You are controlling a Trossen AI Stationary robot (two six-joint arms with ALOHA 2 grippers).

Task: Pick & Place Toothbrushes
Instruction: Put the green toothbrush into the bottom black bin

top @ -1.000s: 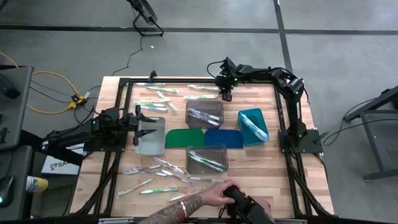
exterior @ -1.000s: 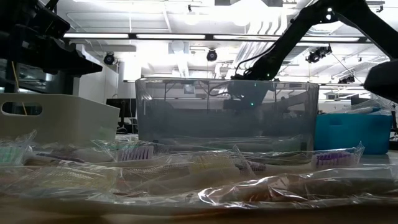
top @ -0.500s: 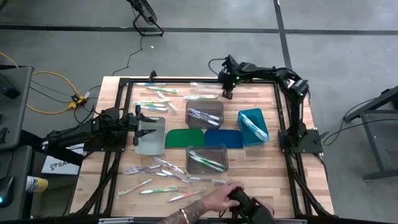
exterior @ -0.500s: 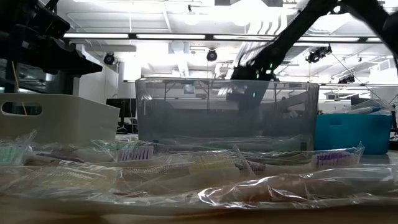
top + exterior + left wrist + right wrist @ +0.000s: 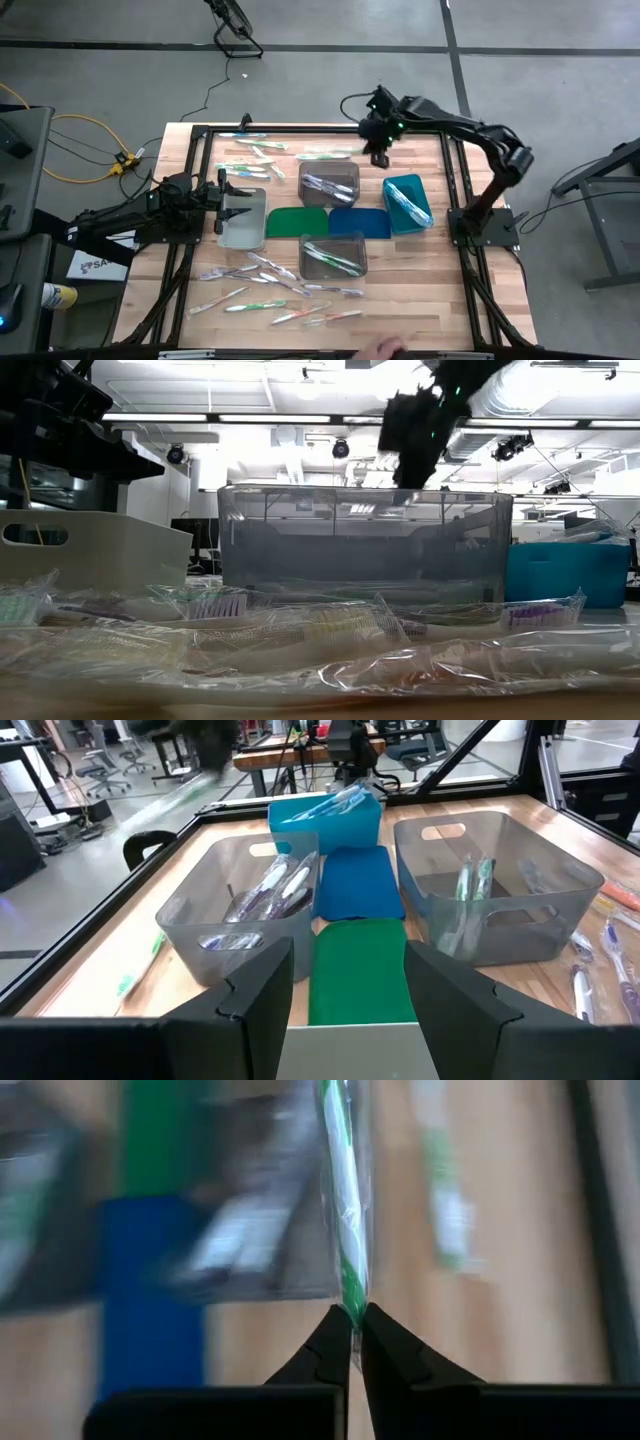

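My right gripper [image 5: 381, 150] is raised over the table's far edge, behind the far grey bin [image 5: 329, 182]. It is shut on a green-and-white toothbrush [image 5: 345, 1200] in a clear wrapper. In the low view the right gripper [image 5: 412, 440] shows as a dark shape above the bin's rim. My left gripper [image 5: 226, 212] waits open over the white bin [image 5: 245, 225]. Loose toothbrushes lie on the wood at the far left [image 5: 255, 160] and near the front [image 5: 265, 285]. Others lie in the grey bins and the teal bin [image 5: 407, 203]. My right gripper pinches one end of the wrapped toothbrush [image 5: 352, 1308] between its two fingertips [image 5: 330, 1342]. The toothbrush sticks out sideways from the fingertips, at an angle to them. The fingers slant steeply down, and the toothbrush is lifted clear of the table.
A green mat [image 5: 298, 221] and a blue mat [image 5: 360, 221] lie between the bins. A second grey bin [image 5: 334, 255] stands nearer the front. A person's hand [image 5: 385, 350] shows at the near edge. The black frame rails [image 5: 300, 128] border the table.
My right gripper has risen from the wood at the far edge, carrying the toothbrush up, and has shifted a little toward the table's right edge. The person's hand at the near edge has drawn back almost out of the high view.
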